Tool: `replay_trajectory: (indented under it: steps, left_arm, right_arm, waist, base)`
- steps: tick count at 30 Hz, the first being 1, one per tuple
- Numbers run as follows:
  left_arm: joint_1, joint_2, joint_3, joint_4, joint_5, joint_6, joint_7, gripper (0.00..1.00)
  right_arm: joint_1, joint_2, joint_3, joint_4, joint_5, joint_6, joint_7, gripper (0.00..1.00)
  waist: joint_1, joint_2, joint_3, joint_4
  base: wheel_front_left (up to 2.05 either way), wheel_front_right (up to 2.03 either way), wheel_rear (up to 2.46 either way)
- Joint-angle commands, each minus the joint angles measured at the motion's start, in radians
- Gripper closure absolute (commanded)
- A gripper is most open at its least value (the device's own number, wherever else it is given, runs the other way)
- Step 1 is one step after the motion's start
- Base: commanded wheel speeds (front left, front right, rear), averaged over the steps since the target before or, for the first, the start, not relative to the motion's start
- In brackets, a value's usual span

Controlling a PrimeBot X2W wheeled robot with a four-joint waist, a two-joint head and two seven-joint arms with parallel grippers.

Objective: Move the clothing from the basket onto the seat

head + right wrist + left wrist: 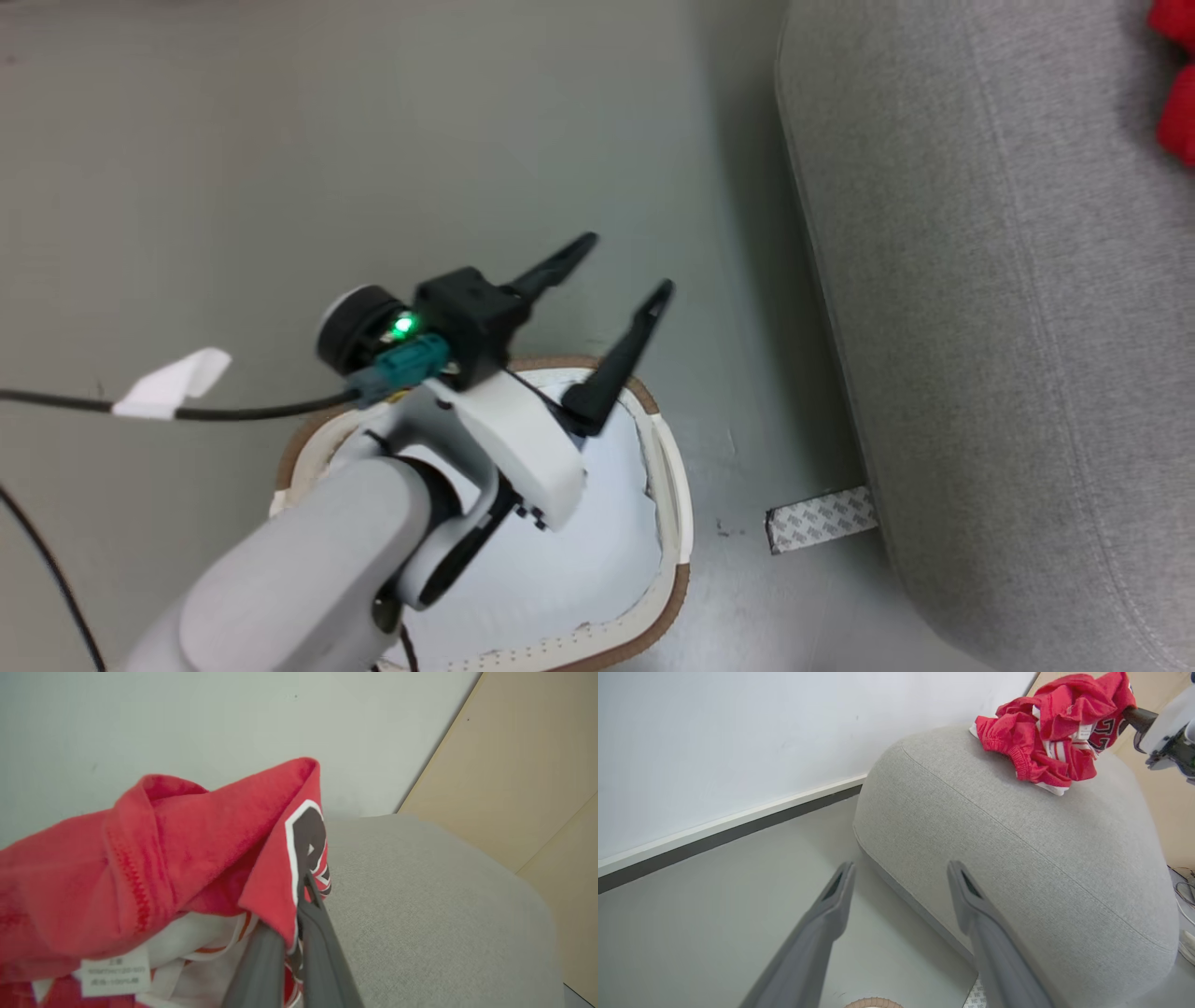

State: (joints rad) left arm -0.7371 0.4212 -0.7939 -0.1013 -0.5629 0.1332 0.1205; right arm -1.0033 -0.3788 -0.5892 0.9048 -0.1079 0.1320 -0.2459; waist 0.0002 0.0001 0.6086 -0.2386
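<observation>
The red clothing [1052,732] lies bunched on top of the light-grey seat [1017,858]; a red edge of the clothing [1178,84] peeks in at the head view's top right, on the seat [1008,308]. My right gripper [299,926] is shut on a fold of the clothing [187,858] that carries a black, white-outlined number, held just above the seat [420,914]. My left gripper [621,271] is open and holds nothing, hovering over the far rim of the cream basket [667,485]. In the left wrist view the left gripper [901,877] points toward the seat's near corner.
Grey floor [280,168] surrounds the basket. A patterned tape strip [822,518] lies on the floor by the seat's base. A black cable with a white tag [173,385] runs off to the left. A white wall with a dark skirting [714,833] stands beyond the floor.
</observation>
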Motion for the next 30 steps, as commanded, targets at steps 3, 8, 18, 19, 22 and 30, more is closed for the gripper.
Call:
replay_trajectory:
  steps: [3,8,18,19,22,30]
  left_arm:
    - [0.03,0.008,0.02,0.016,-0.007,0.019,-0.029,0.0]
    - [0.068,-0.002,0.057,0.046,-0.027,0.043,-0.103,0.0]
    - [0.219,-0.007,0.134,0.164,-0.084,0.072,-0.304,0.0]
    - [0.238,-0.011,0.145,0.18,-0.091,0.079,-0.323,0.0]
    - [0.302,-0.025,0.186,0.218,-0.096,0.102,-0.369,0.0]
    - [0.487,-0.075,0.316,0.275,-0.054,0.099,-0.385,0.0]
  right_arm:
    - [0.035,0.02,-0.017,0.018,-0.031,-0.003,-0.012,0.0]
    - [0.116,0.065,-0.015,-0.069,-0.056,-0.003,-0.019,0.0]
    - [0.445,0.189,0.142,-0.428,0.006,-0.003,-0.018,0.0]
    - [0.48,0.202,0.157,-0.457,0.011,-0.003,-0.018,0.0]
    - [0.574,0.234,0.201,-0.534,0.023,-0.003,-0.018,0.0]
    - [0.763,0.296,0.301,-0.659,0.044,-0.003,-0.018,0.0]
  waist:
    - [-0.0002,-0.0001,-0.032,-0.003]
    - [-0.0002,-0.0001,-0.104,0.009]
    - [-0.0002,-0.0001,-0.314,0.083]
    - [-0.0002,-0.0001,-0.336,0.095]
    - [-0.0002,-0.0001,-0.397,0.129]
    - [-0.0002,-0.0001,-0.525,0.201]
  base:
    - [0.0,0.0,0.0]
    - [0.0,0.0,0.0]
    - [0.0,0.0,0.0]
    - [0.0,0.0,0.0]
    - [0.0,0.0,0.0]
    - [0.0,0.0,0.0]
